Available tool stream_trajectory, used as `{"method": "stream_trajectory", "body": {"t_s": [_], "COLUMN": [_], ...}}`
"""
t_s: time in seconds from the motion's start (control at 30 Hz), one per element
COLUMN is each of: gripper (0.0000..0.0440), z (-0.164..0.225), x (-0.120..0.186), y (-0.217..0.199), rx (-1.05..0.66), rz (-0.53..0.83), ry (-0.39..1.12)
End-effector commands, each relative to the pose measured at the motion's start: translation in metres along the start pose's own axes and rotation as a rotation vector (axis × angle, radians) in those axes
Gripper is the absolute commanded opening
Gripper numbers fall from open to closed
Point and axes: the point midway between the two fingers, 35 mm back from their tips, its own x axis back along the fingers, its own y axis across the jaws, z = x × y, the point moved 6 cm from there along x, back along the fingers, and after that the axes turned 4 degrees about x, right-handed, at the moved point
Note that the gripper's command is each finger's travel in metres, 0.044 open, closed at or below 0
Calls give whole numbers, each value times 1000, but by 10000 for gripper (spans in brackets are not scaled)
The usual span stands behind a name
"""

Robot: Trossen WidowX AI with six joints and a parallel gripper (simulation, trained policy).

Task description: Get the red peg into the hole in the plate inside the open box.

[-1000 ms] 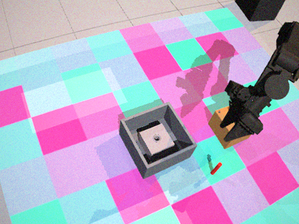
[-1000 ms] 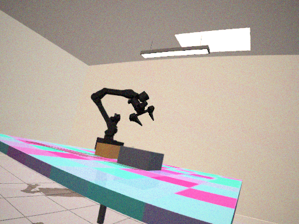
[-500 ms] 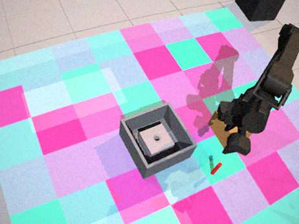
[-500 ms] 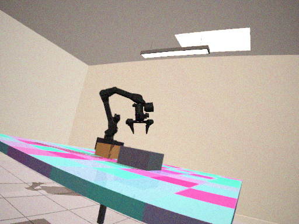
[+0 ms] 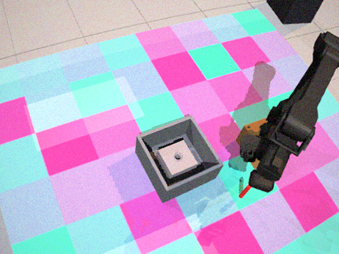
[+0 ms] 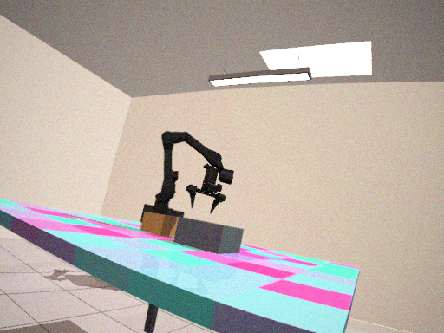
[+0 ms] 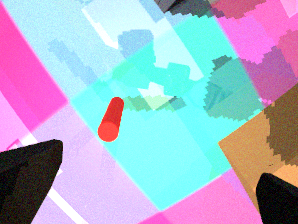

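Peg picked up: no; the red peg is on the desk, outside the box
Peg in box: no
Peg in hole: no; the hole shows with nothing in it
Steps left, as I judge it: 4 (grasp, lift and carry, lower, seat fully)
Peg look: plain red, slim and round, 1 flat end turned to the wrist camera; it seems to stand on end
Peg place: toward the desk's right edge as the top view shows it, well in from that edge and well apart from the upper corner
Peg neighbours: between the open box and the right edge, touching neither; the orange block is nearby
Box: grey, 4 walls, open top, nearer the middle of the desk than any corner
Plate: the pale plate lies at the box bottom, its 1 small hole near the centre
Jaws: the gripper has its 2 fingers spread wide, nothing between them; they hang above the desk, pointing down
Alignment: in the wrist view the peg sits nearer the left-hand finger of the picture, not centred
Next move, as I judge it: centre the fingers around the peg, go down, then close
Risk, as I judge it: a finger off line could knock the slim peg over
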Motion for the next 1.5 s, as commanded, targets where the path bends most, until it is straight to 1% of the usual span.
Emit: {"method": "stream_trajectory", "body": {"t_s": [0.0,0.37,0.83,0.9,0.97,1.2,1.47], "gripper": [440,440,440,434,404,223,27], "z": [2,3,3,2,2,3,5], "x": [-13,-48,-100,-107,-113,-132,-141], "y": [3,19,30,30,30,27,25], "rx": [-5,-15,-22,-19,-17,-18,-25], "rz": [41,81,64,64,67,100,170], "ry": [29,53,30,26,27,37,56]}}
